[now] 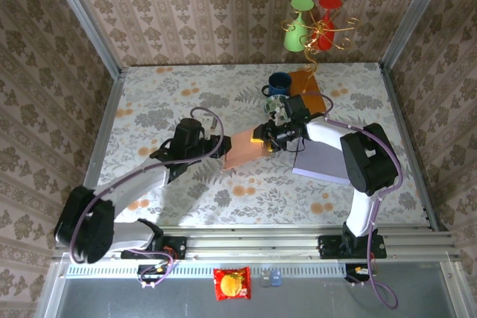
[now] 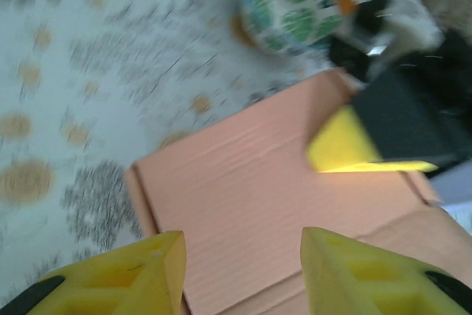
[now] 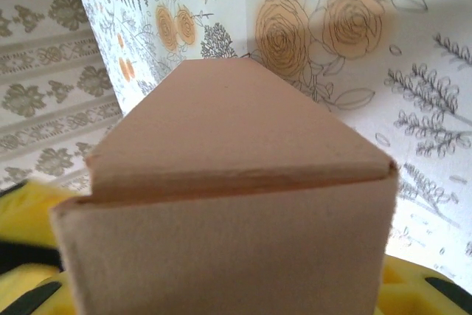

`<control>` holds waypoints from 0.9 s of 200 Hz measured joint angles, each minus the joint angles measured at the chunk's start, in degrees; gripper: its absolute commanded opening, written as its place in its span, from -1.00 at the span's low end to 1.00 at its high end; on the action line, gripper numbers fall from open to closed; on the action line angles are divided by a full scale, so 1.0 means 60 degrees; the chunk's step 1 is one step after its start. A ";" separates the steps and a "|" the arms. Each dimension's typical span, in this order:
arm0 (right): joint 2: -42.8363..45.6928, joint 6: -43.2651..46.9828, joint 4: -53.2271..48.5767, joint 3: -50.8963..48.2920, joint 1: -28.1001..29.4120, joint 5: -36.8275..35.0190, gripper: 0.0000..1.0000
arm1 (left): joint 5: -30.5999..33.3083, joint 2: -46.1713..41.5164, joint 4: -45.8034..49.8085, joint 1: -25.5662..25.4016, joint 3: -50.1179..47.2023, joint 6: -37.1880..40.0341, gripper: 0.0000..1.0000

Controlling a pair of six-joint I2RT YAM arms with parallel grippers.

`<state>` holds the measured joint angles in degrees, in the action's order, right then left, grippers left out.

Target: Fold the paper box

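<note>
The paper box, a flat salmon-brown carton, is slanted above the middle of the table between my two grippers. My left gripper is at its left end. In the left wrist view its yellow fingers stand apart over the box, so the left gripper is open and holds nothing. My right gripper is at the box's right end. In the right wrist view the box's end sits between the yellow fingers, and the right gripper is closing on it. One of the right gripper's fingers rests on the box top.
A green leaf-patterned bowl and a plain blue mug stand just behind the right gripper, with a flat orange card beside them. A lavender sheet lies under the right arm. A stand with green and red cups is at the back. A red snack packet lies below the rail.
</note>
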<state>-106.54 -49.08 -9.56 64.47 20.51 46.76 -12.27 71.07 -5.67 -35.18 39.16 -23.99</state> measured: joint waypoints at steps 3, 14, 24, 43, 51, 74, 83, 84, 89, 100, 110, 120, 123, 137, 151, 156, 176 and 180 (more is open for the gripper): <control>0.0018 -0.0135 0.0025 -0.0036 0.0000 0.0011 -0.11 | -0.0029 -0.0138 0.0000 -0.0058 0.0000 0.0270 -0.04; 0.0113 -0.0605 0.0044 -0.0131 0.0000 0.0076 -0.11 | -0.0200 -0.0623 -0.0007 -0.0233 -0.0004 0.1137 0.03; 0.0193 -0.1053 0.0044 -0.0193 0.0000 0.0120 -0.11 | -0.0506 -0.1016 0.0025 -0.0364 -0.0004 0.1993 0.13; 0.0342 -0.1963 -0.0040 -0.0222 0.0000 0.0310 -0.11 | -0.1060 -0.1563 0.0459 -0.0546 0.0062 0.3588 0.23; 0.0401 -0.2317 -0.0146 -0.0222 0.0000 0.0401 -0.12 | -0.1268 -0.1672 0.0812 -0.0605 0.0153 0.4211 0.24; 0.0488 -0.3213 -0.0546 -0.0222 0.0000 0.0750 -0.12 | -0.1727 -0.1716 0.1971 -0.0794 0.0503 0.6007 0.33; 0.0503 -0.3544 -0.0692 -0.0222 0.0000 0.0838 -0.12 | -0.1792 -0.1716 0.2481 -0.0951 0.0623 0.6714 0.35; 0.0503 -0.3592 -0.0721 -0.0222 0.0000 0.0852 -0.12 | -0.1792 -0.1716 0.2514 -0.0962 0.0634 0.6747 0.36; 0.0514 -0.3767 -0.0787 -0.0222 0.0000 0.0892 -0.11 | -0.1814 -0.1712 0.2776 -0.1056 0.0696 0.7085 0.36; 0.0535 -0.4095 -0.0925 -0.0222 0.0004 0.0998 -0.11 | -0.1825 -0.1668 0.3311 -0.1257 0.0838 0.7748 0.37; 0.0554 -0.4390 -0.1064 -0.0222 0.0011 0.1093 -0.12 | -0.1818 -0.1599 0.3687 -0.1421 0.0954 0.8247 0.38; 0.0572 -0.4619 -0.1191 -0.0222 0.0022 0.1184 -0.13 | -0.1800 -0.1494 0.4000 -0.1577 0.1049 0.8674 0.40; 0.0572 -0.4670 -0.1242 -0.0222 0.0022 0.1209 -0.13 | -0.1763 -0.1461 0.4051 -0.1621 0.1060 0.8786 0.40; 0.0572 -0.4903 -0.1508 -0.0222 0.0047 0.1308 -0.14 | -0.1530 -0.1275 0.4364 -0.1851 0.1082 0.9260 0.43; 0.0572 -0.5045 -0.1796 -0.0222 0.0095 0.1279 -0.14 | -0.1191 -0.1038 0.4564 -0.2073 0.1082 0.9621 0.44; 0.0565 -0.5089 -0.1898 -0.0222 0.0106 0.1268 -0.15 | -0.1045 -0.0962 0.4572 -0.2142 0.1082 0.9723 0.44; 0.0554 -0.5257 -0.1949 -0.0222 0.0113 0.1220 -0.18 | -0.0528 -0.0812 0.4561 -0.2353 0.1089 0.9934 0.47; 0.0554 -0.5304 -0.1949 -0.0222 0.0117 0.1213 -0.18 | -0.0433 -0.0805 0.4546 -0.2382 0.1089 0.9941 0.47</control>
<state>-103.22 -80.90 -21.26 63.13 21.21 54.04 -14.87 66.24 21.61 -49.47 45.69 35.66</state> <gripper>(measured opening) 0.441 0.730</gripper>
